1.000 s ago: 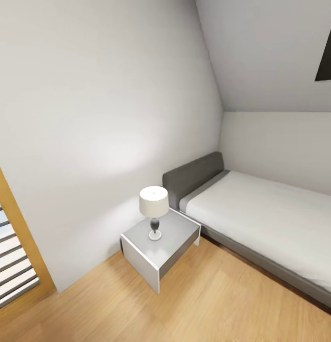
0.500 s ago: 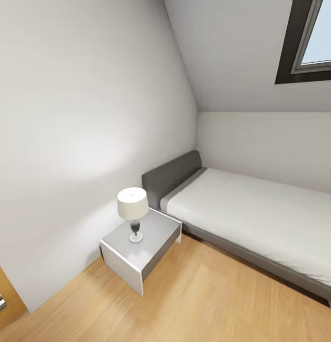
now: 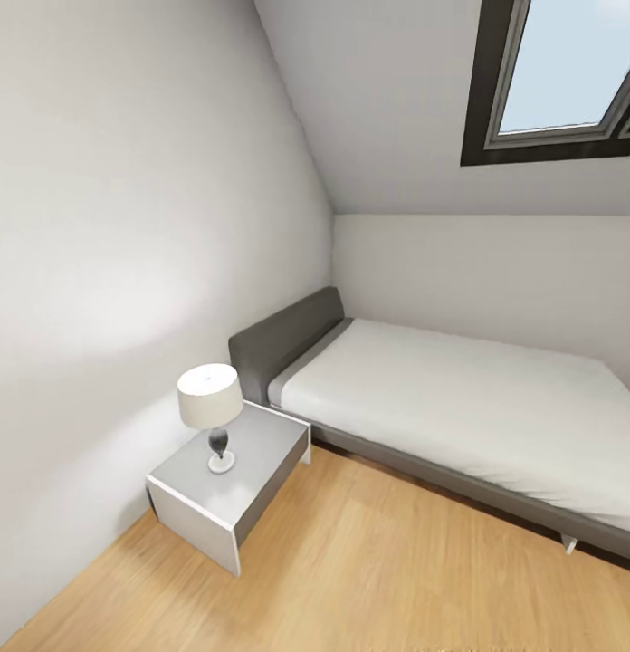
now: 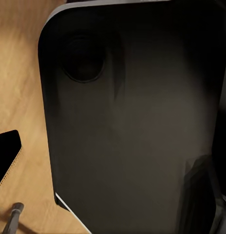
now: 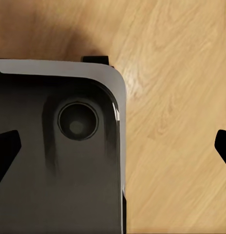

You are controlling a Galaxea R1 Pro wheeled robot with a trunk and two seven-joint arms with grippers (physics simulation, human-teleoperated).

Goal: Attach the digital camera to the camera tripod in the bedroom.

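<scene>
The bedroom is showing in the head view as pale walls (image 3: 125, 226) meeting under a sloped ceiling with a dark-framed skylight (image 3: 559, 81) at the upper right, above a light plank floor (image 3: 387, 570). A bed (image 3: 460, 407) with a white mattress and a grey headboard is lying along the far wall, and just beside its head a grey bedside table (image 3: 238, 480) is carrying a small lamp (image 3: 212, 412) with a cream shade. Neither the camera nor the tripod is appearing among these things, so where they are cannot be told, and the task is looking barely begun: the robot seems to be scanning or travelling, with finding, picking up and mounting all still ahead. Both wrist views are looking down at a dark rounded panel, probably the robot's own base (image 5: 59, 161), over the wooden planks. In the right wrist view the right pincer (image 5: 113, 148) is showing dark fingertips (image 5: 6, 151) at opposite edges, spread wide and holding nothing. The left pincer's state cannot be told, since its fingers are not clearly distinguishable.
</scene>
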